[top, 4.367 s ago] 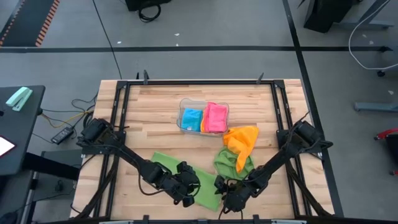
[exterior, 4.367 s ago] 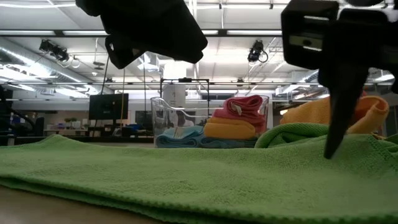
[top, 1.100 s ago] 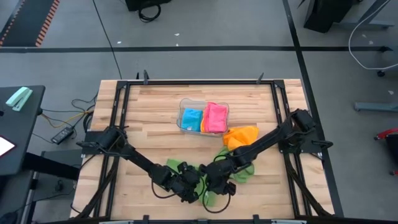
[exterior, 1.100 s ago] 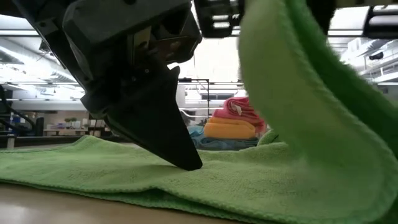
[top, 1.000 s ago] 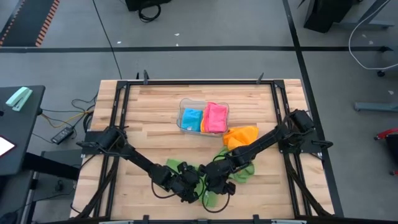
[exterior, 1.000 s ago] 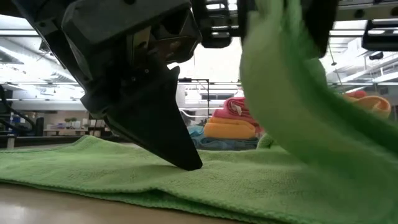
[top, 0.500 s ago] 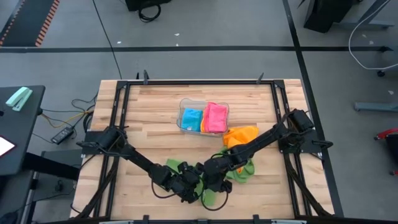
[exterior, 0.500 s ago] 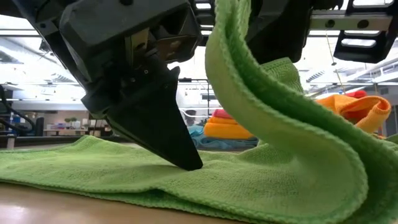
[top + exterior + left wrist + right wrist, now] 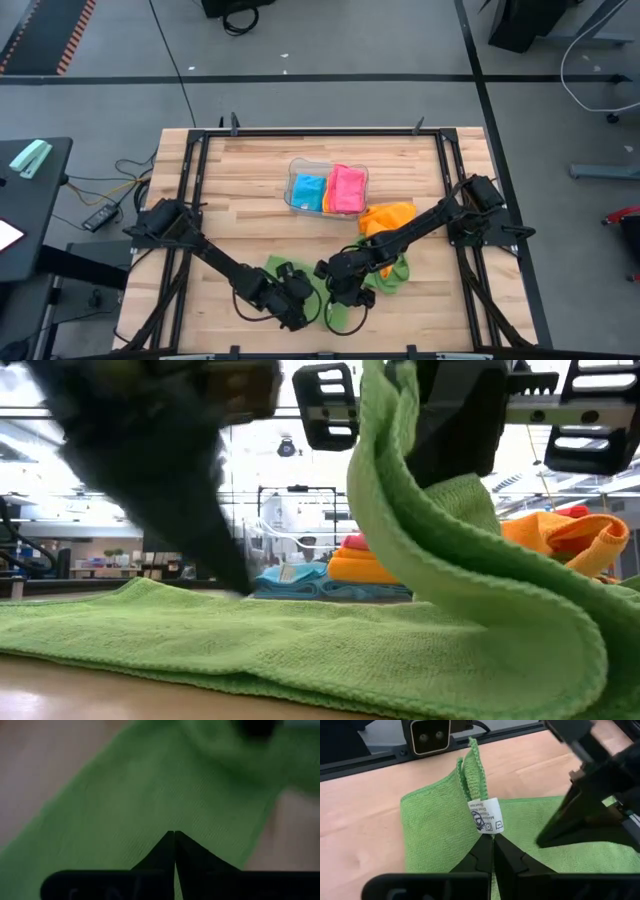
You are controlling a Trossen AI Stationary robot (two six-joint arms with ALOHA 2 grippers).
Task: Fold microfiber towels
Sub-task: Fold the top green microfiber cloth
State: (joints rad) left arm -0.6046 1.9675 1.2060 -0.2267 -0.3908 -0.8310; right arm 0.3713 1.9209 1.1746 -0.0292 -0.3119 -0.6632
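Near the table's front edge, the green towel (image 9: 340,305) lies partly flat on the wood, with both grippers meeting over it. From above, the left gripper (image 9: 300,305) sits low at the towel's left part, and the right gripper (image 9: 338,283) just beside it, slightly farther back. That view hides the fingers.

The right wrist view fills this in: the right fingers (image 9: 485,851) are pinched together on a towel corner, just under its white tag (image 9: 485,817), and the corner stands up in a fold. The low view shows that lifted part as a tall green flap (image 9: 420,510) curving down to the flat cloth (image 9: 200,640).

The left wrist view shows the left fingers (image 9: 172,851) closed tip to tip, over the flat green cloth; whether any cloth is caught between them cannot be told.

Farther back, a second green towel (image 9: 392,272) lies bunched beside an orange towel (image 9: 388,220). Behind these, a clear tray (image 9: 295,168) holds a blue towel (image 9: 309,190) and a pink towel (image 9: 347,188).
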